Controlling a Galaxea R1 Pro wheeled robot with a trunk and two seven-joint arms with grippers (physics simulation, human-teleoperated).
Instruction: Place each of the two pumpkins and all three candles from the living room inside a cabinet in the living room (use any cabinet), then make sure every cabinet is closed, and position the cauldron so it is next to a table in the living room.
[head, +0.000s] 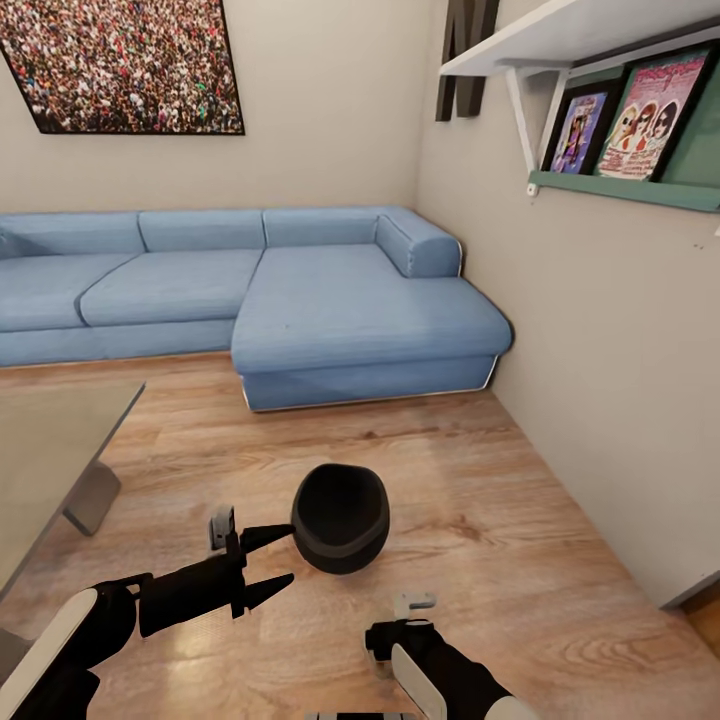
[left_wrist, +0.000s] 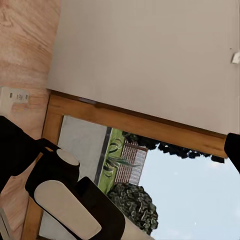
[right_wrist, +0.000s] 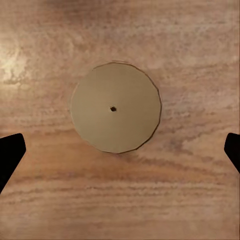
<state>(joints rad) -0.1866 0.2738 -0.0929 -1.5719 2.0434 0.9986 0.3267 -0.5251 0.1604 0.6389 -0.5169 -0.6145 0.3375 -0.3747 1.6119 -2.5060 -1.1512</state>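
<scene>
The black cauldron (head: 340, 517) stands on the wood floor in front of the sofa, its wide mouth facing up. My left gripper (head: 285, 556) reaches in from the left and is open. Its upper fingertip is right at the cauldron's left side, but I cannot tell whether it touches. Seen from straight above in the right wrist view, a candle (right_wrist: 115, 107) shows its round cream top and dark wick dot. My right gripper (right_wrist: 120, 154) hangs open over it, one dark fingertip at each side and well clear. The table (head: 45, 450) with the glossy top is at the left.
A blue corner sofa (head: 330, 300) fills the back of the room. A beige wall (head: 620, 400) with a shelf of framed pictures (head: 625, 110) runs down the right side. The table's grey block leg (head: 92, 497) is beyond my left arm. Bare wood floor surrounds the cauldron.
</scene>
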